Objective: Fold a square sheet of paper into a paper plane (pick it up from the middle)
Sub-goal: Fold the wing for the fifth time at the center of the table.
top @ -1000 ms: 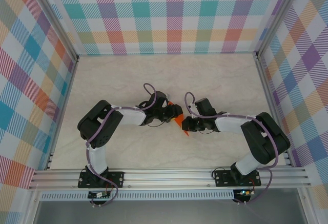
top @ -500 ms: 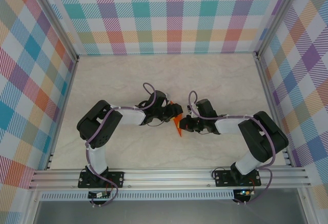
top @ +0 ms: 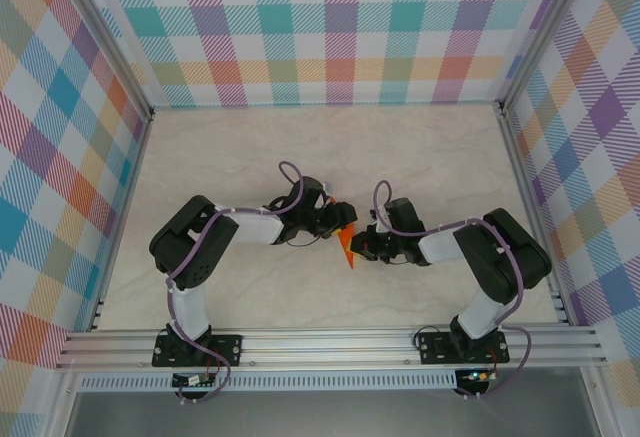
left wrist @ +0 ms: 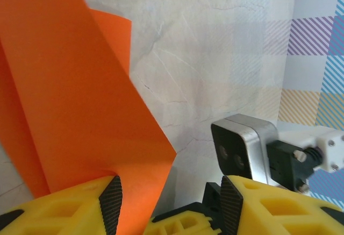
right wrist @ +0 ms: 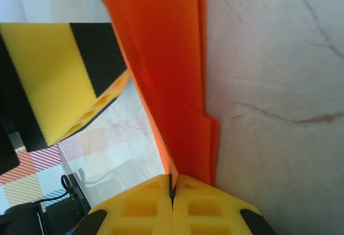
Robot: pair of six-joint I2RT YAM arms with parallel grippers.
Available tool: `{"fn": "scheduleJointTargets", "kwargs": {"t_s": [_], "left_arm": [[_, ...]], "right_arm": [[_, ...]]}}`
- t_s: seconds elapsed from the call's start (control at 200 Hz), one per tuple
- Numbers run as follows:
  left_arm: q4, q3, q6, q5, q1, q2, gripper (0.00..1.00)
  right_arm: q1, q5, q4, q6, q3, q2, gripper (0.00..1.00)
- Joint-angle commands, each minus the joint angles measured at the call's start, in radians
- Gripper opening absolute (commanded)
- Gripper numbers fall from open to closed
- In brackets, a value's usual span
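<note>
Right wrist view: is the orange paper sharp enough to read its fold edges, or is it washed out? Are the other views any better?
Right wrist view: the square sheet of paper is evenly lit with no glare, and its layered edges are readable though soft close up. Left wrist view: flat saturated orange, one fold edge crisp. Top external view: a tiny sliver, folds unreadable.

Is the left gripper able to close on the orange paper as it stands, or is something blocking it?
Probably yes. The left gripper is open, with the orange paper inside its jaws, against one side. The right gripper, shut on the same paper, sits very close, so room is tight.
</note>
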Motion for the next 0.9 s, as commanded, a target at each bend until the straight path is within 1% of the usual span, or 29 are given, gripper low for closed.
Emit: {"fn": "scheduleJointTargets", "kwargs": {"t_s": [0.0,0.26,0.455,0.58,0.745,0.895], "left_arm": [[0.040,0.006,0.018,0.037,0.009,0.000,0.54],[0.058,0.017,0.012,0.066,0.010,0.016,0.54],[0.057,0.007,0.019,0.072,0.005,-0.027,0.56],[0.062,0.013,0.019,0.081,0.005,-0.002,0.56],[0.052,0.020,0.019,0.056,0.006,0.046,0.55],[-0.009,0.021,0.016,-0.002,0.007,0.068,0.54]], "right_arm": [[-0.010,-0.018,0.041,0.036,-0.020,0.031,0.02],[-0.017,-0.009,0.023,0.039,-0.026,0.044,0.02],[-0.022,-0.013,0.008,0.038,-0.020,0.036,0.02],[-0.023,-0.013,0.007,0.040,-0.015,0.040,0.02],[-0.023,-0.013,-0.001,0.042,-0.013,0.034,0.02],[-0.023,-0.004,-0.022,0.037,-0.014,0.026,0.04]]}}
